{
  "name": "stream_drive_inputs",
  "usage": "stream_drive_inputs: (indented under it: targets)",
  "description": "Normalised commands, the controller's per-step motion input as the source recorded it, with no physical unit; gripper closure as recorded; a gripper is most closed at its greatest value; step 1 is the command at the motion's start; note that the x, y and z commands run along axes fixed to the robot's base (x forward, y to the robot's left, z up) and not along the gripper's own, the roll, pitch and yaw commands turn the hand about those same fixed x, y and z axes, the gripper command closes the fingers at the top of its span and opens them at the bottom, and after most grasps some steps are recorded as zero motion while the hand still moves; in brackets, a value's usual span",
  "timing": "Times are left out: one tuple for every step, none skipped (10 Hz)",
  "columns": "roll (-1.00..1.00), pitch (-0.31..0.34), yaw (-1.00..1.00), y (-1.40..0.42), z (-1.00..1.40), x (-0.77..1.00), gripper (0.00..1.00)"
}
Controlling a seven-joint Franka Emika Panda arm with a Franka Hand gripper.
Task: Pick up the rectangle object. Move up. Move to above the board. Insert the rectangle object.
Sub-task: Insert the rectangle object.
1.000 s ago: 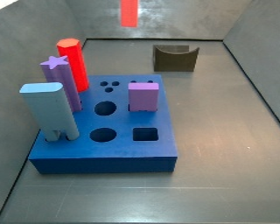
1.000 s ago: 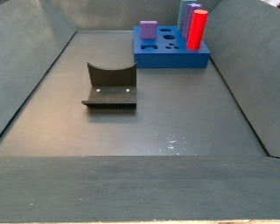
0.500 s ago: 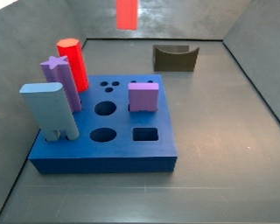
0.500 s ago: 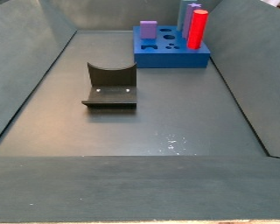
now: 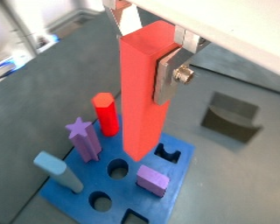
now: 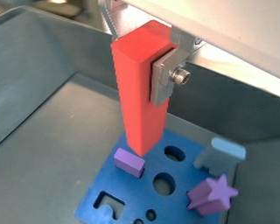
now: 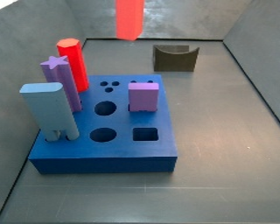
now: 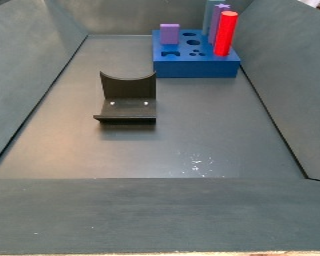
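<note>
My gripper is shut on the upper end of the rectangle object, a tall red-orange bar hanging upright between the silver fingers. Both wrist views show the bar high above the blue board, its lower end over the middle holes near the purple block. In a side view only the bar's lower end shows at the top edge, behind the board; the gripper is out of that frame. The board's square hole stands open.
On the board stand a red peg, a purple star piece, a light blue piece and a short purple block. A dark brown U-shaped block sits on the floor beyond it. Grey walls enclose the bin.
In the side view more of the bar shows, its lower end reaching farther down the frame than before. The board and its pieces have not moved.
</note>
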Motion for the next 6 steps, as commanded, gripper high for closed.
stream_drive_inputs:
  targets:
    - [0.0, -0.081, -0.99, -0.03, -0.19, 0.01, 1.0]
    - [0.0, -0.081, -0.99, -0.03, -0.19, 0.01, 1.0]
    - [0.0, -0.076, -0.99, -0.03, -0.19, 0.01, 1.0]
    - [0.0, -0.067, -1.0, -0.03, -0.18, 0.01, 1.0]
    - [0.0, -0.083, -0.96, -0.09, -0.27, 0.03, 1.0]
    - [0.0, -0.087, -0.96, -0.11, -0.29, 0.03, 1.0]
